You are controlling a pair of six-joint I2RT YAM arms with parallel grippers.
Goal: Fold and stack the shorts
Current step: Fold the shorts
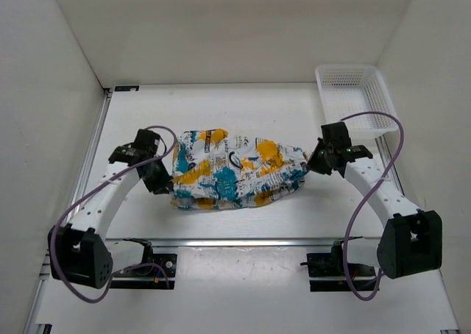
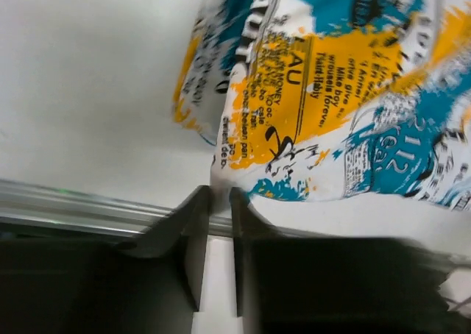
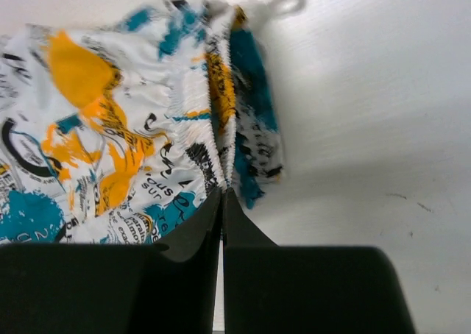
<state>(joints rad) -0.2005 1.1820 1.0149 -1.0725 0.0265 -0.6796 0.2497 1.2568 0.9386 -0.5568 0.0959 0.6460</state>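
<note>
I see the shorts [image 1: 235, 171] lying crumpled in the middle of the table [image 1: 221, 113], between my two arms. The right gripper [image 3: 222, 194] has its fingers pressed together on the gathered waistband; they hide how much cloth is inside. The left gripper [image 2: 219, 196] is at the opposite hem with its fingers a narrow slit apart. That view is blurred, so I cannot tell whether they pinch the cloth. The basket [image 1: 353, 98] sits in the far right corner, its near rim partly behind the right arm's cable.

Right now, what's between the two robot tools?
The shorts, spanning from the left tool to the right tool, seen in the top view.
</note>
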